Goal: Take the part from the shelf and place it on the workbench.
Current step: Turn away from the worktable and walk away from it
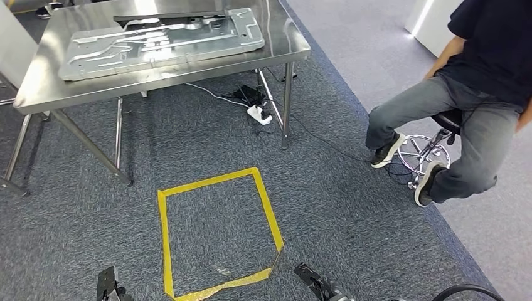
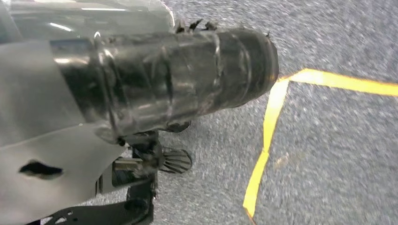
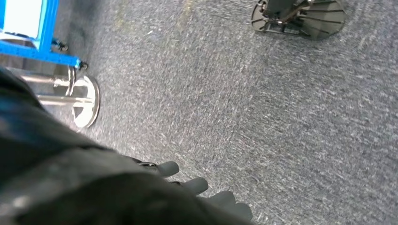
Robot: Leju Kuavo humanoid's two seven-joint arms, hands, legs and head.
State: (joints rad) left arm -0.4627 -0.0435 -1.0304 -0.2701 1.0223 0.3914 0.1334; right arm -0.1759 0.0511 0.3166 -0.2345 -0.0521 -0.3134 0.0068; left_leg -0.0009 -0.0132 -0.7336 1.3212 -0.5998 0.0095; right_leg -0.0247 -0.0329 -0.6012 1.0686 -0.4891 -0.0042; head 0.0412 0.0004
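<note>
One part (image 1: 163, 42), a broad stamped metal panel, already lies flat on the steel desk (image 1: 285, 47), well ahead of me. I judge it stiff, fairly heavy and slick, with sharp edges; I'd take it along the long rims with both hands, not the ribbed middle. My left hand (image 1: 108, 286) and right hand (image 1: 317, 283) hang low over the carpet holding nothing. The right hand's fingers (image 3: 197, 185) lie loosely apart; the left's I cannot tell. One taped yellow square (image 1: 216, 232) marks the floor; one person (image 1: 464, 94) sits nearby.
</note>
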